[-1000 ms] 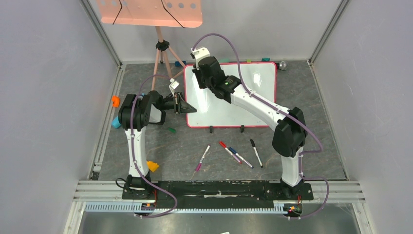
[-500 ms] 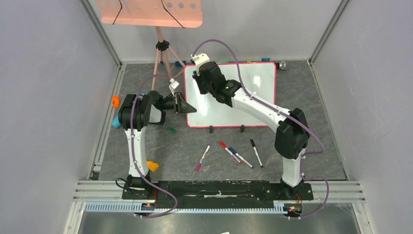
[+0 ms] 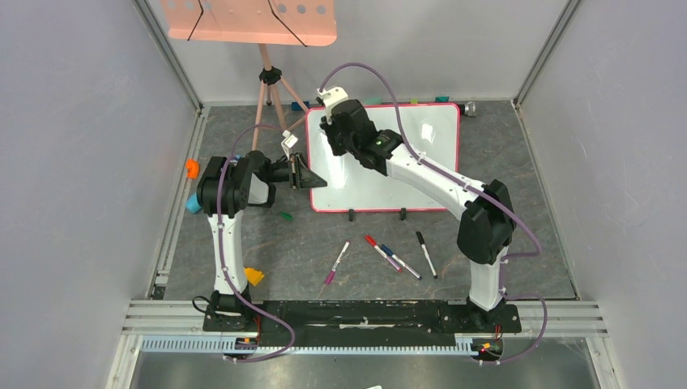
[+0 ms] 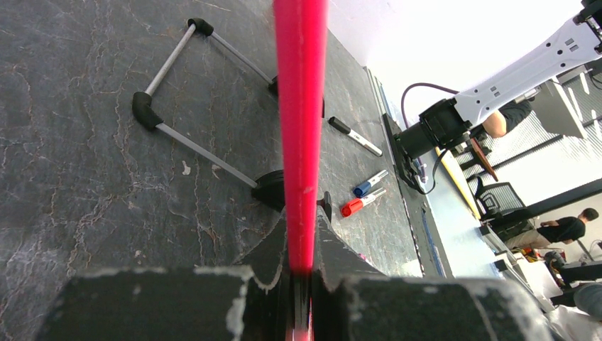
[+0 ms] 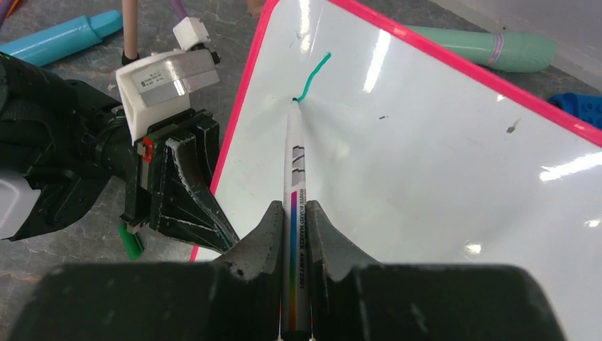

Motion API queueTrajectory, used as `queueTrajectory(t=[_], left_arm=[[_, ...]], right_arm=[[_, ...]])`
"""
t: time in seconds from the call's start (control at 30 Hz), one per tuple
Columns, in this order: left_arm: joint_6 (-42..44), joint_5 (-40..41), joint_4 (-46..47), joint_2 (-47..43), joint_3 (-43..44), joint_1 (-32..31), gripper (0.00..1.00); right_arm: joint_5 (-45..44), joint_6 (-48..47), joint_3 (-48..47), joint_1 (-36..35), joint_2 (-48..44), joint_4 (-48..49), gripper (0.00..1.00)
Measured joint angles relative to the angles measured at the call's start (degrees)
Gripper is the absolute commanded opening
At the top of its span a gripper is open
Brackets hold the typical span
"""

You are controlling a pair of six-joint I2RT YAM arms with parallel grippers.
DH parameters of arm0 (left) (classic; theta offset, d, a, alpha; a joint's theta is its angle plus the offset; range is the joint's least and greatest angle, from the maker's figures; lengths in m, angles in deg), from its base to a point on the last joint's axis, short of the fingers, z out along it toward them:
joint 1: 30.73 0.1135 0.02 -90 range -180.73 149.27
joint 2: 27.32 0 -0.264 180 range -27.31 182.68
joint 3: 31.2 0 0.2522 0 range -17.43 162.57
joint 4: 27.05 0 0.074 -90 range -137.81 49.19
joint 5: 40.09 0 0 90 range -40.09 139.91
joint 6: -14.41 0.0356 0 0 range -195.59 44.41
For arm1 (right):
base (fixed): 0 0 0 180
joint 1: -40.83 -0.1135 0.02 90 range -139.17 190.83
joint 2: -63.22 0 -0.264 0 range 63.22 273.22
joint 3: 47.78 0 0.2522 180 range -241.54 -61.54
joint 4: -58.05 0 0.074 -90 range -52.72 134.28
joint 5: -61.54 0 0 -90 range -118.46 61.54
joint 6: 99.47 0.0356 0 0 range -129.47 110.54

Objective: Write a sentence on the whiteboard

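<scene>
The marker (image 5: pixel 293 153) barrel reads "WHITE BOARD MARKER". The right gripper (image 5: pixel 291 213), at bottom centre, pinches it, with the tip touching the whiteboard (image 5: pixel 426 156) at the lower end of a short green stroke (image 5: pixel 313 75). The left gripper (image 4: pixel 302 245) clamps the board's pink frame. In the top view, loose markers (image 3: pixel 381 255) lie below the board.

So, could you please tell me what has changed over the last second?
The right end effector, shut on the marker, shifted slightly toward the near side over the whiteboard's far-left corner, tip on a short green stroke. The left end effector stayed clamped on the board's left edge; the four loose markers did not move.
</scene>
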Motion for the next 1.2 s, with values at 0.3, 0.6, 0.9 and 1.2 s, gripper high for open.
queueTrajectory(t=[0.3, 0.6, 0.9, 1.2], left_arm=[[-0.02, 0.00, 0.00, 0.00, 0.00, 0.00, 0.03], [0.00, 0.00, 0.02, 0.00, 0.00, 0.00, 0.02], [0.00, 0.00, 0.02, 0.00, 0.00, 0.00, 0.02], [0.00, 0.00, 0.02, 0.00, 0.00, 0.00, 0.02]], right_arm=[[-0.72, -0.22, -4.11, 0.09, 0.00, -0.87, 0.00], [-3.08, -0.59, -4.98, 0.61, 0.02, -1.46, 0.00], [-3.02, -0.61, -5.88, 1.20, 0.61, -1.38, 0.00], [-1.55, -0.63, -5.88, 1.33, 1.36, -1.40, 0.00]])
